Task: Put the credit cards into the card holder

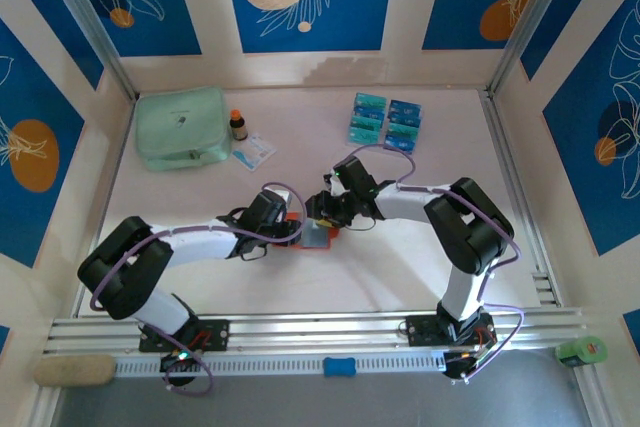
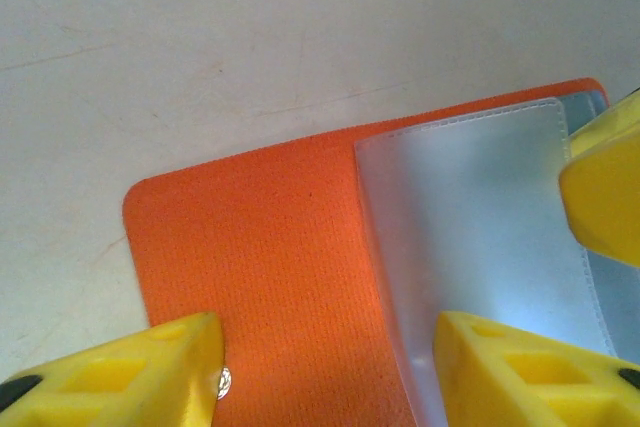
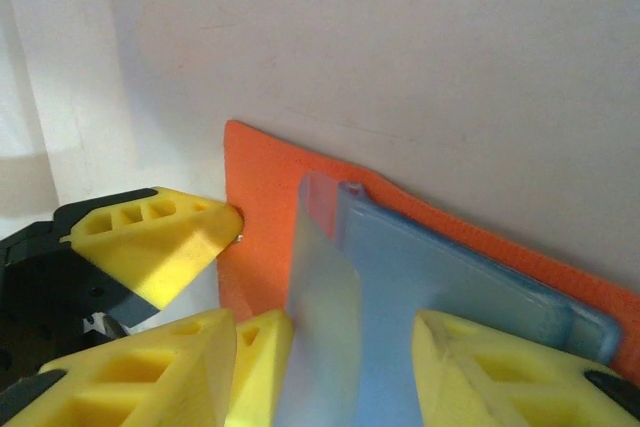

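card holder (image 2: 250, 267): orange, lying open and flat at centre, pale pocket facing up
credit cards (image 1: 385, 120): teal and blue, grouped at the far side, just right of centre

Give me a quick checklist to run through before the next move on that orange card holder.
1. Card holder lying open and flat on the table: ok.
2. Left gripper part open over the holder's orange cover, near the snap: ok.
3. Clear pocket mouth lifted for entry: ok.
4. Blue card fully seated in the pocket: cannot tell.
5. Right gripper holding the card firmly: not ok, it is part open.
6. Remaining credit cards loaded: not ok, they lie at the table's far side.
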Robot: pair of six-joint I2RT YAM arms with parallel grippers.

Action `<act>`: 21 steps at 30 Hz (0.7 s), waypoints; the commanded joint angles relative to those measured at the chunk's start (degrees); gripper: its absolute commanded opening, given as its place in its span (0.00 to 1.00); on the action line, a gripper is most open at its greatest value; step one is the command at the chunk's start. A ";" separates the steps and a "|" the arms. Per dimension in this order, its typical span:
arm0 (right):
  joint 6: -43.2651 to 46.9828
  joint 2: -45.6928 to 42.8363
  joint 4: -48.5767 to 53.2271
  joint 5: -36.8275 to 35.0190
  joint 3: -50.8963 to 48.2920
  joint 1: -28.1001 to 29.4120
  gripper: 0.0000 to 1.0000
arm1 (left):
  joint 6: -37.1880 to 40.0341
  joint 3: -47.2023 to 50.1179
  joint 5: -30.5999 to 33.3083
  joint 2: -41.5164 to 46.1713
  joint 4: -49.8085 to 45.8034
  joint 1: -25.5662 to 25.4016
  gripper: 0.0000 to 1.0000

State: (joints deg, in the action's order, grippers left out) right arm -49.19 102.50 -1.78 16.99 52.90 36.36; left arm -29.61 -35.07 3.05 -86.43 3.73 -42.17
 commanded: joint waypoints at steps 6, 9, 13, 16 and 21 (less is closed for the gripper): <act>-3.35 1.70 -3.45 5.92 1.55 -0.41 0.46 | -0.01 1.05 -0.98 2.14 -2.77 -0.32 0.64; -4.09 0.77 -3.44 6.73 1.83 -0.32 0.46 | -0.18 0.74 -0.11 5.28 -3.96 -0.28 0.74; -4.71 -0.58 -2.33 6.56 2.62 0.42 0.50 | -0.50 0.92 1.96 10.83 -5.93 -0.12 0.88; -5.09 -0.48 -1.61 6.36 3.85 1.22 0.52 | -0.66 1.24 3.46 14.66 -7.16 -0.02 0.93; -5.55 1.78 -0.56 5.88 6.94 2.56 0.53 | -1.09 2.43 4.54 19.00 -8.11 0.42 0.95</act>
State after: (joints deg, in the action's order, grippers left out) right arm -53.89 103.72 -3.88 21.67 57.28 38.00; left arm -30.09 -34.13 5.76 -68.97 -1.74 -42.11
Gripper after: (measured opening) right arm 0.530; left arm 0.945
